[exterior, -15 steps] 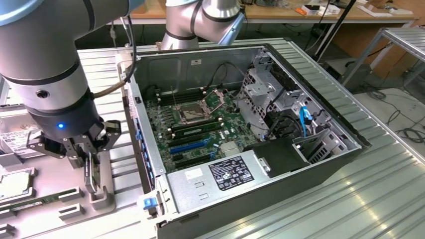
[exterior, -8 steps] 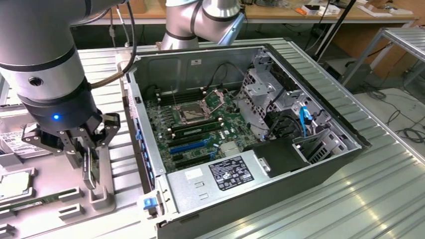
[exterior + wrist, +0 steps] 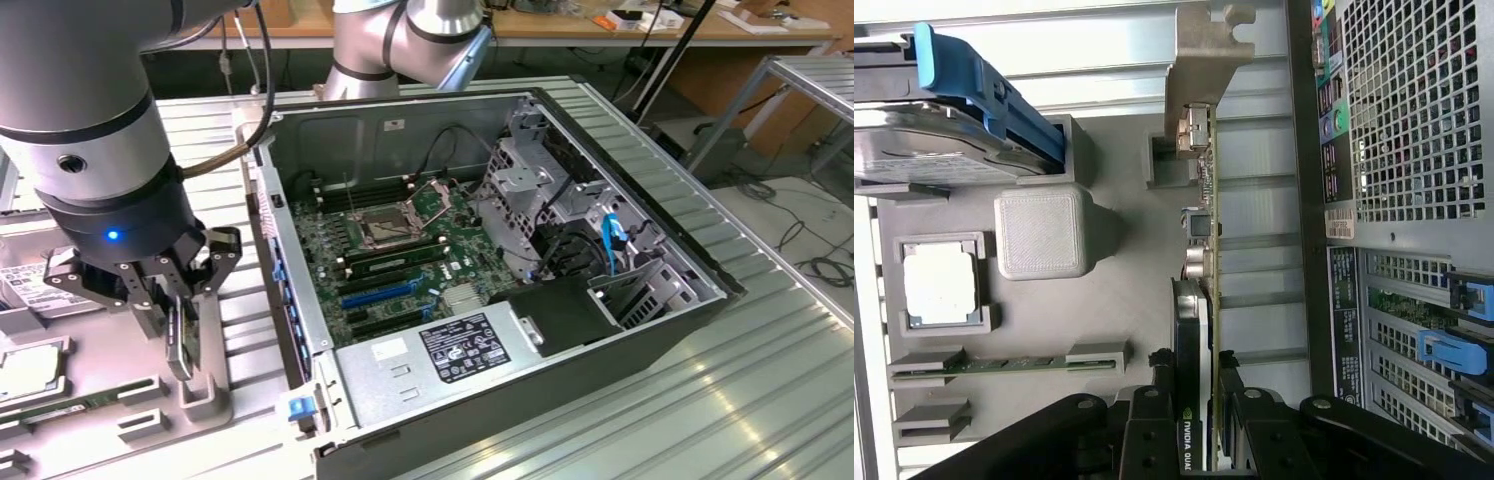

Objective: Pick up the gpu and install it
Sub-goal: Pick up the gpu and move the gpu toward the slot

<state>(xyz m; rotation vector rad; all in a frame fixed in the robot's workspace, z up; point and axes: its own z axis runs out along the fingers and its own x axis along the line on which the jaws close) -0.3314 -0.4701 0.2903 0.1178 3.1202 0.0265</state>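
The gpu (image 3: 179, 352) hangs on edge in my gripper above the parts tray, at the exterior view's left of the open computer case (image 3: 627, 215). My gripper (image 3: 183, 318) reaches down over it with a finger against each face. In the wrist view the gpu (image 3: 1192, 320) shows a black cooler face with a logo, a green board edge and a silver end bracket (image 3: 1199, 60). There my gripper (image 3: 1194, 385) is shut on it, with the fingers (image 3: 1157, 385) pressed to the card. The motherboard (image 3: 387, 250) with blue slots (image 3: 380, 295) lies bare inside the case.
On the grey tray lie a hard drive with a blue clip (image 3: 924, 130), a processor chip (image 3: 941, 285) and a thin memory stick (image 3: 1004, 365). The case's perforated rear wall (image 3: 1414, 110) stands close beside the gpu. A second robot base (image 3: 400, 45) rises behind the case.
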